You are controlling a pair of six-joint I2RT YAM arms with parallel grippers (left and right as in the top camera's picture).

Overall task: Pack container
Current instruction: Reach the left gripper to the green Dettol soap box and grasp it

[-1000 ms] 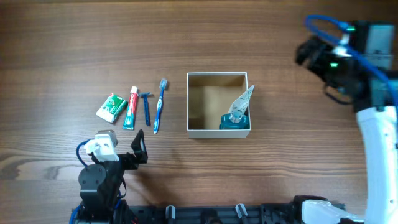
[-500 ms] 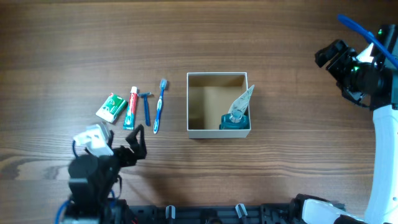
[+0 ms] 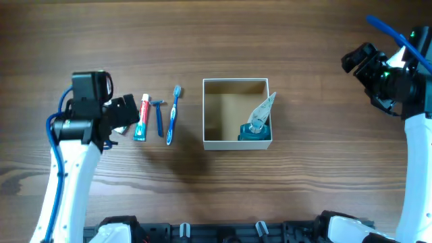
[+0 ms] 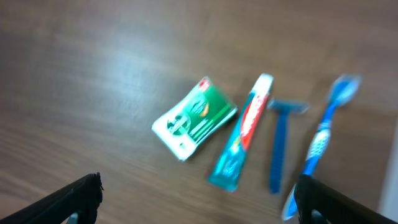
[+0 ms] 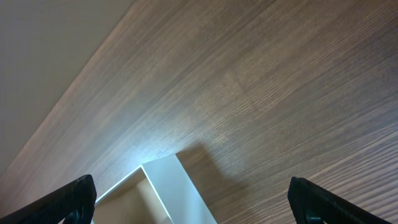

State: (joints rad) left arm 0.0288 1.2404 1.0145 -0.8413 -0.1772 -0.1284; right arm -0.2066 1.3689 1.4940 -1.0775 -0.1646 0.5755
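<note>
Your left pincer wide by green packet, toothpaste, razor, toothbrush — all 9 o'clock of container | right pincer wide, 2 o'clock | bottle inside

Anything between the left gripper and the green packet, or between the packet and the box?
Gripper to packet: nothing visible; the left gripper hangs open over the green packet. Packet to box: toothpaste, razor and toothbrush lie between on the table.

I see a dark wood-grain desk. Towards its left lie, side by side, a green packet, a toothpaste tube, a blue razor and a blue toothbrush. Just right of them sits the container, open side up.
</note>
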